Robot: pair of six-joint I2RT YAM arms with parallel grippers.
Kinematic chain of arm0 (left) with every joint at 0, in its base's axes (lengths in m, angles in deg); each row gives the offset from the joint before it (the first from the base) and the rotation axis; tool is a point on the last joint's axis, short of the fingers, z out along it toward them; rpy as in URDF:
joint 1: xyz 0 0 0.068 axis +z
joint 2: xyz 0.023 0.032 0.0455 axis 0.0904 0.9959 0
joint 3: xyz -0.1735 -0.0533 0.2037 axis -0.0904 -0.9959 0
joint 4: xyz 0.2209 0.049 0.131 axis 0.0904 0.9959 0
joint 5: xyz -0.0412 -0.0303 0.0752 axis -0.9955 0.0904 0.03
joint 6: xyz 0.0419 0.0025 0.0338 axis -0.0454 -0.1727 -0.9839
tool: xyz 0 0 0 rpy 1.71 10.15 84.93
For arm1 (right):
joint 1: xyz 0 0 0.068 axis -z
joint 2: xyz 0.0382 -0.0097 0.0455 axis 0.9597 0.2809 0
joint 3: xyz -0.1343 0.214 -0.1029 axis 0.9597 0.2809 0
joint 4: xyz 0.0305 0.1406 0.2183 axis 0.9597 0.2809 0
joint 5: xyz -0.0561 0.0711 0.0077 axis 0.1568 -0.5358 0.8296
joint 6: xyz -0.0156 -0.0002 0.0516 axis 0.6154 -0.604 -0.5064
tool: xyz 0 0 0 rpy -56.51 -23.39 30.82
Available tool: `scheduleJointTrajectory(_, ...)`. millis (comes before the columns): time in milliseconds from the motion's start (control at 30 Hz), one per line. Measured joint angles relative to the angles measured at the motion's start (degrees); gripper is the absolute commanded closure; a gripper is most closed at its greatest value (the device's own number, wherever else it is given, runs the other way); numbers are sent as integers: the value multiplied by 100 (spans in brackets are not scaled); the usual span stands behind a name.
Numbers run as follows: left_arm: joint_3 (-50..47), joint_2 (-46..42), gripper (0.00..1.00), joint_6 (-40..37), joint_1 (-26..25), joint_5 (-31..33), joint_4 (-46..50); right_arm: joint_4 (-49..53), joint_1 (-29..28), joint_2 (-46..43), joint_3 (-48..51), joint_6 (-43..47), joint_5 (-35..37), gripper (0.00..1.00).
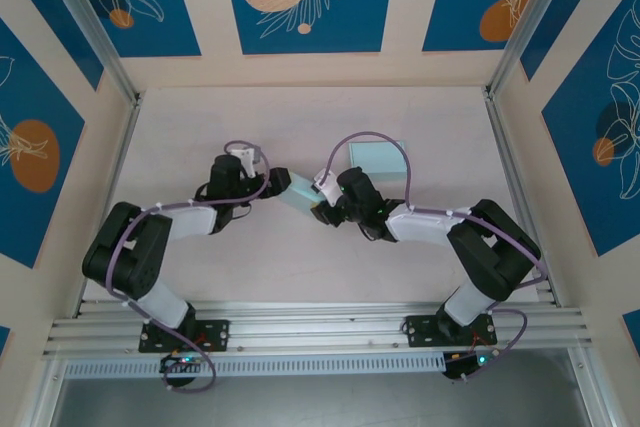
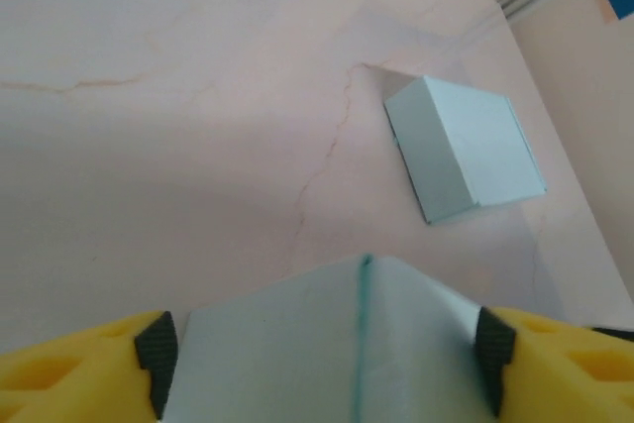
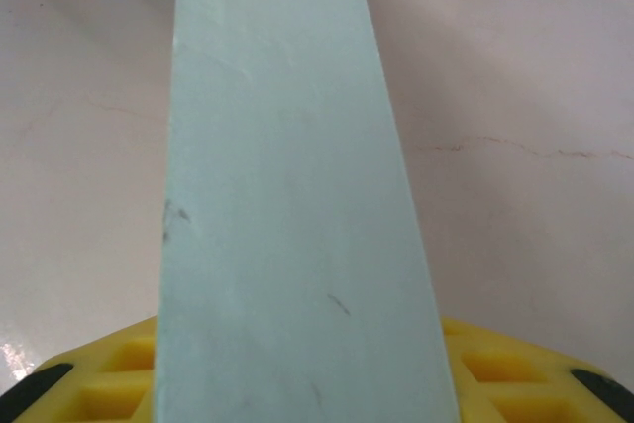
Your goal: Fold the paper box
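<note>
Box spans the gap above the bench, long axis running from left claw to right claw, the right pinching its near end, the left letting go.

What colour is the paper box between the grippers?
The paper box is plain pale mint green, clearest in the right wrist view.

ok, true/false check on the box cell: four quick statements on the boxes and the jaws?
1. The pale blue paper box sits between the left jaws and the right jaws. True.
2. A second pale blue closed box lies on the pale table. True.
3. The second box touches the first. False: they are apart.
4. The second box lies by the left arm's base. False: it lies beyond the right arm.
</note>
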State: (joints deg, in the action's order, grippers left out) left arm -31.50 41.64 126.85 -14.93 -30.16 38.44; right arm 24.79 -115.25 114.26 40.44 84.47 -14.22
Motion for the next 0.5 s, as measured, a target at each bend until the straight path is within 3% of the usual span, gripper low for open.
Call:
scheduleJointTrajectory(167,-98,-39,0,525,208,-291,-13,0,-13,0,0,42,-35,73)
scheduleJointTrajectory(500,-13,-726,0,1095,721,-595,638,-4,-7,0,0,42,-33,76)
